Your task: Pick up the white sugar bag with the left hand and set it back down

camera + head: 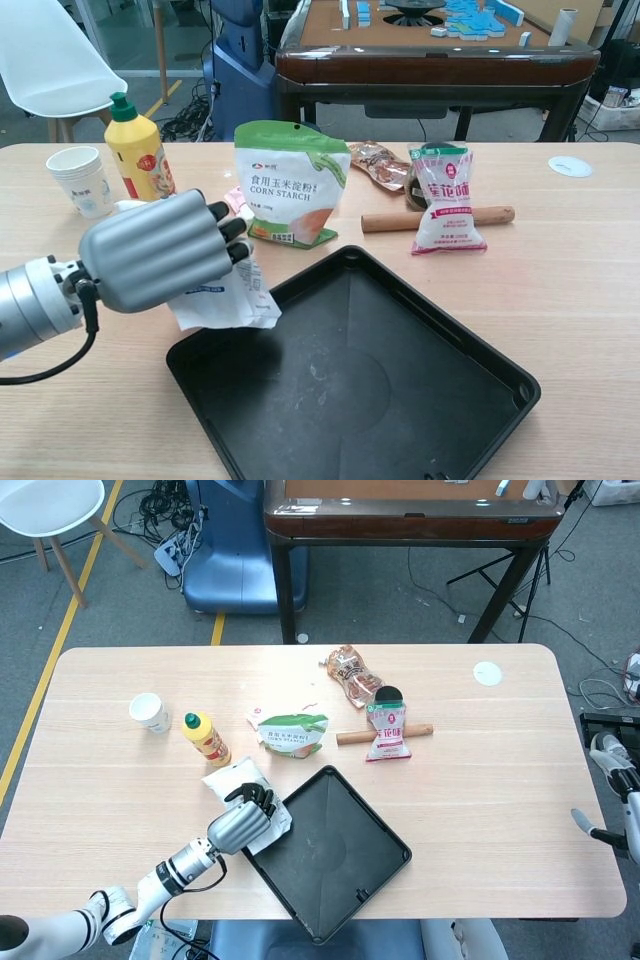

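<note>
The white sugar bag (227,778) (225,301) is a crumpled white packet with blue print, over the black tray's far-left rim. My left hand (241,824) (160,251) lies over it with fingers curled around its top and grips it. In the chest view the bag's lower edge hangs down to the table by the tray corner; whether it touches the wood I cannot tell. My right hand (611,784) shows only partly at the far right edge of the head view, off the table, with nothing seen in it.
A black tray (370,880) (400,420) lies at the front centre. Behind stand a corn starch bag (292,733) (290,185), a yellow bottle (206,738) (135,145) and a paper cup (149,712) (80,180). A pink bag (387,732) (445,200) lies on a rolling pin (352,738) (495,215).
</note>
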`<state>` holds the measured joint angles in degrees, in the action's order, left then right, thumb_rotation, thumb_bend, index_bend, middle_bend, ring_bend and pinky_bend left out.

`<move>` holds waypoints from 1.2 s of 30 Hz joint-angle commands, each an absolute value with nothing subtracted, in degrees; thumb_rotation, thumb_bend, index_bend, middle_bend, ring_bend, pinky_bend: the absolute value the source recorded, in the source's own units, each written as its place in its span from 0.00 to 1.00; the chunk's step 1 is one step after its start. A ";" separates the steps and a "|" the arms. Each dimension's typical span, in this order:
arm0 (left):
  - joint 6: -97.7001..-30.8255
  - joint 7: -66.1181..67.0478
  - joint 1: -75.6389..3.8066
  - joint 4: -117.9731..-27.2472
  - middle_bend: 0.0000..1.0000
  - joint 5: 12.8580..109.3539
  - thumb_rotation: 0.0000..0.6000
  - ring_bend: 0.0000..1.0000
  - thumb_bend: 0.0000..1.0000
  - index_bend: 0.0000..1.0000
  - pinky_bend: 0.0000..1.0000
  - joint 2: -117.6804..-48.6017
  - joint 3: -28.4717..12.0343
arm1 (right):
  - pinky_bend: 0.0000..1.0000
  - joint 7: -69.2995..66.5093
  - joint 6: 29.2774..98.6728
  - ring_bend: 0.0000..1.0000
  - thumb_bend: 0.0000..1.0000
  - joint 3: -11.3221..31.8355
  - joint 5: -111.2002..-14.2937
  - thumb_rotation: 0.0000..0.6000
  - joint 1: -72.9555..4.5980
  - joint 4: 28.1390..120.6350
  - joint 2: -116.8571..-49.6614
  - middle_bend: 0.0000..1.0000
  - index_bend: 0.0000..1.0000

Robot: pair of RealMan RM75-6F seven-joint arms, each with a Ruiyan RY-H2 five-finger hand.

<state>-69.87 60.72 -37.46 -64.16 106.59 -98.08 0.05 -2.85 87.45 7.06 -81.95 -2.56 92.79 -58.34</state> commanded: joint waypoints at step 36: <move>-60.26 4.49 -33.74 -82.95 0.66 77.64 1.00 0.58 0.33 0.49 0.78 -90.70 -8.22 | 0.06 -1.84 87.04 0.11 0.20 7.11 -81.67 1.00 -2.62 93.57 -58.75 0.24 0.21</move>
<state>-62.49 7.89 -34.13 -81.99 80.39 -91.50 -7.53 -1.85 87.03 7.11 -81.67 -2.62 93.56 -58.75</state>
